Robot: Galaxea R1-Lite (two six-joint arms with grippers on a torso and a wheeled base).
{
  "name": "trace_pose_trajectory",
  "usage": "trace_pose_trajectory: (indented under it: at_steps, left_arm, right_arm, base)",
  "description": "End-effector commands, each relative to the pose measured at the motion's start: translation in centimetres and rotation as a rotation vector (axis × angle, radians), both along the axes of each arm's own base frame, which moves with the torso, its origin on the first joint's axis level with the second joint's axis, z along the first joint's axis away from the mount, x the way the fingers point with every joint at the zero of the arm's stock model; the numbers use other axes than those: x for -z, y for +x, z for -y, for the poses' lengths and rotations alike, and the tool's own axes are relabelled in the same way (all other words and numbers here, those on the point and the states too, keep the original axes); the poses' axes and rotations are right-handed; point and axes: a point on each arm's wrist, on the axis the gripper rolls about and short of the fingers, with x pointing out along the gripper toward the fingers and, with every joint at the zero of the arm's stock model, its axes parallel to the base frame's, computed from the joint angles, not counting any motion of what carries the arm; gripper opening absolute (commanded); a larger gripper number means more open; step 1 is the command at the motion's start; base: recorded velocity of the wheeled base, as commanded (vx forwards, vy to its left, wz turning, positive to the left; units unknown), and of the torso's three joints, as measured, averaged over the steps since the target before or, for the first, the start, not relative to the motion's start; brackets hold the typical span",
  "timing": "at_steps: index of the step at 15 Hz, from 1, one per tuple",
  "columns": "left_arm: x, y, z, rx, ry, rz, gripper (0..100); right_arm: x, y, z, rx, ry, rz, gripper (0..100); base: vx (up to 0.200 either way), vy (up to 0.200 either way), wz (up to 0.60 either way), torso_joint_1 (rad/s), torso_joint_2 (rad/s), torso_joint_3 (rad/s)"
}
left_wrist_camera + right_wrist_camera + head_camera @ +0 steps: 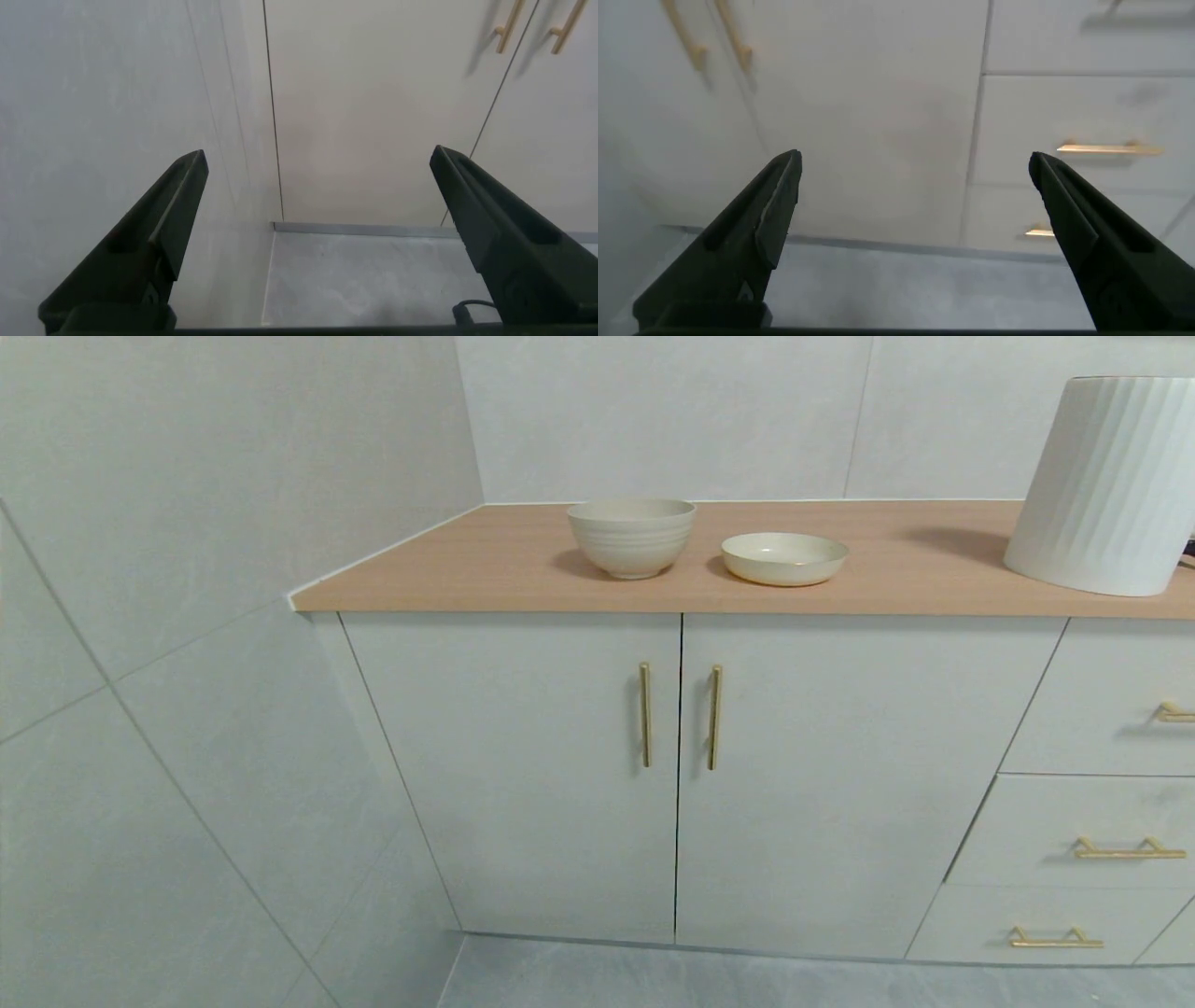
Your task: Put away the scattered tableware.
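- Bowl (632, 535): beige, ribbed, standing upright and mouth up on the tabletop (448, 569). Taken as the reference.
- Dish (784, 557): cream, shallow, upright on the same tabletop just to the right of the bowl, not touching it.
- Vessel (1102, 485): white, ridged, on the tabletop well to the right of the bowl, beyond the dish.
- Doors (523, 775): two, shut, directly below the bowl. Gold handles (644, 714) stand upright either side of the seam.
- Drawers (1074, 821): stacked below and to the right of the bowl, all shut.
- Left pincer (318, 161): fingers wide apart with nothing between them. It is well below the bowl, facing the left door near the wall and floor.
- Right pincer (915, 163): fingers wide apart, holding nothing. It is well below the bowl, facing the right door and the drawers.
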Motion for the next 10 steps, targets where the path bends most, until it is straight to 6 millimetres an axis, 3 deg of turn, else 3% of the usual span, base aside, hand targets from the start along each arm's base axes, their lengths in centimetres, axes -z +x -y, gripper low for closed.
trace_pose_trajectory:
  at_steps: [1, 4, 7, 10]
  left_arm:
    - [0.0, 0.0, 0.0, 0.0, -0.001, 0.0, 100]
    - [0.0, 0.0, 0.0, 0.0, -0.001, 0.0, 100]
    - [0.0, 0.0, 0.0, 0.0, -0.001, 0.0, 100]
    - [0.0, 0.0, 0.0, 0.0, 0.001, 0.001, 100]
  right_arm:
    - [-5.7, -0.5, 0.0, -0.114, 0.153, 0.055, 100]
    - [-6.5, 2.0, -0.4, -0.352, 0.089, -0.132, 100]
    - [-9.1, 6.9, -1.5, -0.437, 0.003, -0.332, 100]
    - [-12.1, 12.4, -4.5, -0.591, -0.014, -0.443, 100]
  base:
    - [0.0, 0.0, 0.0, 0.0, 0.0, 0.0]
    - [0.0, 0.0, 0.0, 0.0, 0.0, 0.0]
    - [0.0, 0.0, 0.0, 0.0, 0.0, 0.0]
    - [0.0, 0.0, 0.0, 0.0, 0.0, 0.0]
